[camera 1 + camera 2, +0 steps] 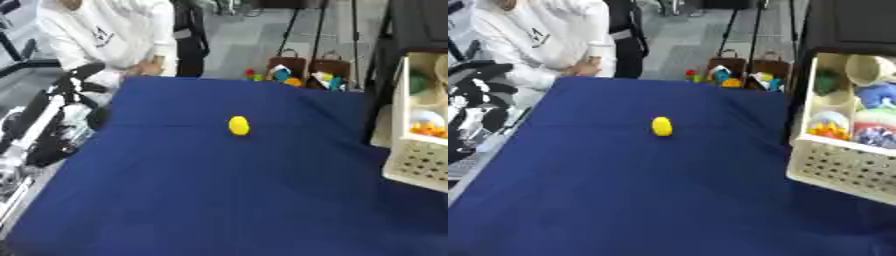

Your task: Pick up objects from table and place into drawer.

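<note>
Neither hand's fingers are readable: the left hand (pixel 83 72) sits off the table's (pixel 623 200) left edge, can't tell its state. Reach for the yellow object (pixel 661 126) mid-cloth, then carry it to the cream drawer (pixel 833 167) on the right

Soft, even, shadowless indoor light; overall blur, strongest toward the edges.
</note>
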You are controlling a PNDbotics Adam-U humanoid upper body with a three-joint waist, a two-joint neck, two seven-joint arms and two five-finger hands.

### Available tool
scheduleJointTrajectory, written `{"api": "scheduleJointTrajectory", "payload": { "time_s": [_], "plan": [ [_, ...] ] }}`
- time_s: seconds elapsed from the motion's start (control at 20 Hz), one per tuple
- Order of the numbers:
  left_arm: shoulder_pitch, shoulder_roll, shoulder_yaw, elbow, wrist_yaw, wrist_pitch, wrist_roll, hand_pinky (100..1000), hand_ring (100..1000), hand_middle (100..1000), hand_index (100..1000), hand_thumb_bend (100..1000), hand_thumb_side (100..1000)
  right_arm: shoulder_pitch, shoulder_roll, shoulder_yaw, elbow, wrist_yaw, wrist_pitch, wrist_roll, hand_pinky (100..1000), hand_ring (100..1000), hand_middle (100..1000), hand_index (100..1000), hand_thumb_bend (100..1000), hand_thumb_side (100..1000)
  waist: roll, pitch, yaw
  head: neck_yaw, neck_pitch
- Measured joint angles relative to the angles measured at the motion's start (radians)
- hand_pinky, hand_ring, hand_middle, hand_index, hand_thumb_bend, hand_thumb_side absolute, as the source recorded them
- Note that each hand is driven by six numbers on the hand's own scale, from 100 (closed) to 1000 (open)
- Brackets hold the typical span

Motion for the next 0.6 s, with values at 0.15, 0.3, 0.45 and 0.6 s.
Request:
{"api": "scheduleJointTrajectory", "payload": {
  "time_s": [0.15,0.3,0.45,0.6],
  "plan": [
    [-0.032,0.066,-0.040,0.000,-0.041,0.028,-0.040,662,814,935,1000,540,936,-0.020,0.024,-0.017,0.000,-0.038,-0.024,-0.001,605,691,669,794,100,1000,-0.006,0.008,-0.006,0.019,0.000],
    [-0.073,0.136,-0.066,0.003,-0.085,0.031,-0.083,660,818,931,1000,527,912,-0.025,0.038,-0.029,0.000,-0.079,-0.033,0.008,601,683,665,792,100,1000,-0.016,0.015,-0.011,0.031,0.000],
    [-0.117,0.194,-0.085,0.014,-0.130,0.020,-0.128,666,837,919,1000,540,898,-0.027,0.042,-0.036,0.000,-0.097,-0.039,0.014,599,677,661,790,100,1000,-0.018,0.019,-0.019,0.037,-0.002],
    [-0.159,0.225,-0.106,0.025,-0.175,0.007,-0.175,673,847,911,999,543,892,-0.032,0.047,-0.039,0.000,-0.108,-0.041,0.016,598,672,658,788,100,1000,-0.018,0.023,-0.024,0.041,-0.005]
  ]
}}
